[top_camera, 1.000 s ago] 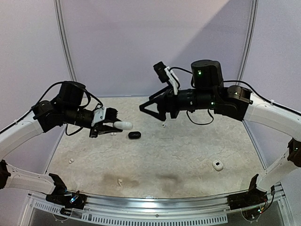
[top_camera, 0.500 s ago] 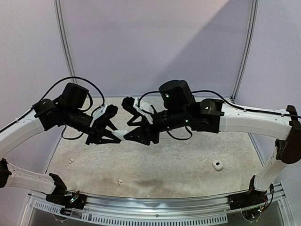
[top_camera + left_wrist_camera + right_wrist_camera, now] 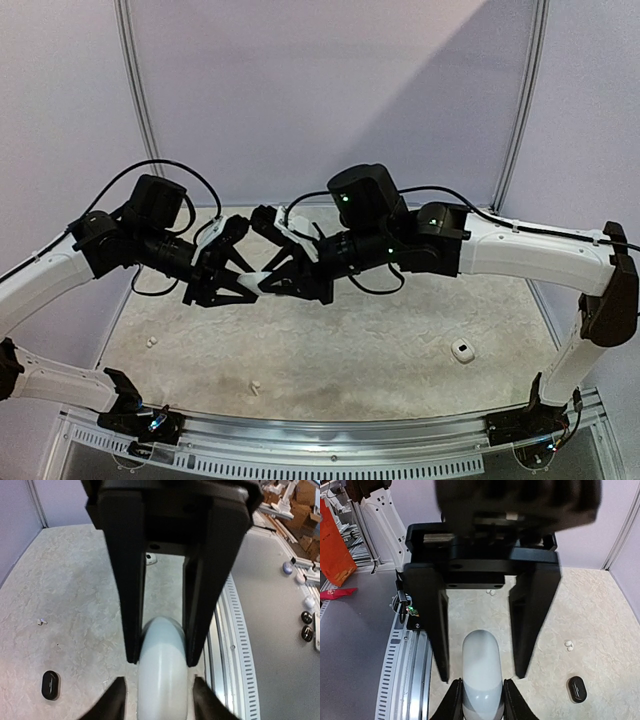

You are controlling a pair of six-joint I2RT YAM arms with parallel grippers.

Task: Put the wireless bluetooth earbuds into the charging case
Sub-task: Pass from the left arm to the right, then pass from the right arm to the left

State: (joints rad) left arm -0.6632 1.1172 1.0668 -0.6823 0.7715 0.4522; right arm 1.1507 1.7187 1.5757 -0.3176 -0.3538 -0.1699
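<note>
A white pebble-shaped charging case [image 3: 262, 281] hangs in mid-air between the two arms, lid shut. My right gripper [image 3: 481, 702] is shut on one end of this case [image 3: 481, 670], both fingertips pressing its sides. My left gripper [image 3: 160, 705] stands open around the other end of the case [image 3: 162, 675], with a gap on each side. The two grippers [image 3: 245, 285] [image 3: 282, 283] face each other tip to tip. Tiny white earbuds lie on the table: a pair [image 3: 568, 644], one [image 3: 40, 622], and others [image 3: 152, 341] [image 3: 255, 386].
A black oval case [image 3: 50, 685] [image 3: 576, 689] lies on the beige table surface under the grippers. Another white case [image 3: 461, 350] sits at the near right. A metal rail [image 3: 330, 430] runs along the near edge, and purple walls [image 3: 330, 90] close off the back and sides.
The right arm swung left to meet the left gripper and shut on the white case. The left gripper, which held the case, has opened.
</note>
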